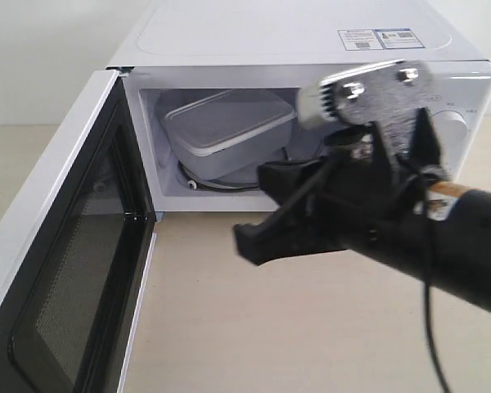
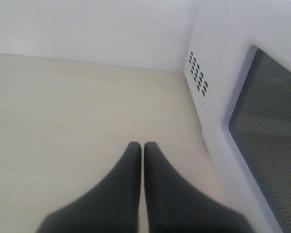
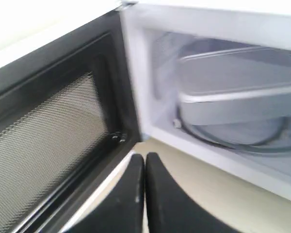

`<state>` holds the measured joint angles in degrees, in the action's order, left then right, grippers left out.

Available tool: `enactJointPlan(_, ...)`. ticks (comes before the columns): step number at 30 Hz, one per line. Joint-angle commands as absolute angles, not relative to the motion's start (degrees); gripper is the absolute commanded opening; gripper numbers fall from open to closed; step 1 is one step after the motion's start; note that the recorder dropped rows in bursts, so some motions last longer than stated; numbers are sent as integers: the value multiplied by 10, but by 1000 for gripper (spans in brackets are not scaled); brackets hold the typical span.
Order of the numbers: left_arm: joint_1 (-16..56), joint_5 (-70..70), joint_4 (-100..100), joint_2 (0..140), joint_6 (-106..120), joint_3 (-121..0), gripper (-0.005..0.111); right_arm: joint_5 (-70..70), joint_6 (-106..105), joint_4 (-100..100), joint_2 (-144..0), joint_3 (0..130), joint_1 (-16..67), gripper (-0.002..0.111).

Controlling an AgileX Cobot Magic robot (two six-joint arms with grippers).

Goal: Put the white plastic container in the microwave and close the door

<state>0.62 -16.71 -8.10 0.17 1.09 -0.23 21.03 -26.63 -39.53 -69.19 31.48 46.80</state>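
Right gripper (image 1: 254, 240): black, two-fingered, on a dark arm that fills the lower right of the exterior view. The fingers are pressed together and hold nothing, and the tips sit outside the oven cavity, in front of its opening.

Left gripper (image 2: 143, 155): black fingers pressed together, empty, over the pale beige table (image 1: 270, 327), near the outer face of the door.

White side-hinged door with dark mesh window and black inner frame (image 1: 65, 246): swung wide open across the left of the exterior frame.

Large white countertop microwave (image 1: 295, 33): upper centre, with a round white dial (image 1: 454, 123) at the right edge and printed stickers (image 1: 376, 38) on top.

Rectangular translucent-white plastic container with flat rimmed lid (image 1: 229, 123): inside the cavity, resting on the glass turntable (image 3: 233, 141), apparently a little askew. No gripper touches it.

Step in hand, by judgement: the loading looks done and only the door closing is left.

Next move, by judgement: the right arm should clear the door's swing. The left gripper, already on the door's outer side, would then press against that face and sweep it round until it latches.
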Motion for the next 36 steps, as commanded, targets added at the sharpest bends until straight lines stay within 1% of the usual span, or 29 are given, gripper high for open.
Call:
enactJointPlan(1,5,-167,-84,0,10,0,4,123,-238,-404,-568,243,372,0)
enactJointPlan(5,5,-167,-84,0,10,0,4,43,-224,-404,-407,179,267,0)
enactJointPlan(10,5,-167,-84,0,10,0,4,41,-260,-397,-193,117,148,0)
enactJointPlan(11,5,-167,-84,0,10,0,4,46,-271,-397,-128,100,123,0)
enactJointPlan(13,5,-167,-84,0,10,0,4,45,-303,-397,-70,82,106,0)
enactJointPlan(17,5,-167,-84,0,10,0,4,40,-354,-397,-43,41,105,0)
enactJointPlan(21,5,-167,-84,0,10,0,4,45,-340,-397,-38,0,105,0)
enactJointPlan(23,5,-167,-84,0,10,0,4,28,-280,-342,-17,0,105,0)
enactJointPlan(26,5,-167,-84,0,10,0,4,-10,-108,-161,0,0,105,0)
enactJointPlan(27,5,-167,-84,0,10,0,4,-13,-88,-140,0,0,105,0)
enactJointPlan(31,5,-167,-84,0,10,0,4,-22,-33,-93,0,0,105,0)
enactJointPlan(36,5,-167,-84,0,10,0,4,-25,-32,-91,0,0,105,0)
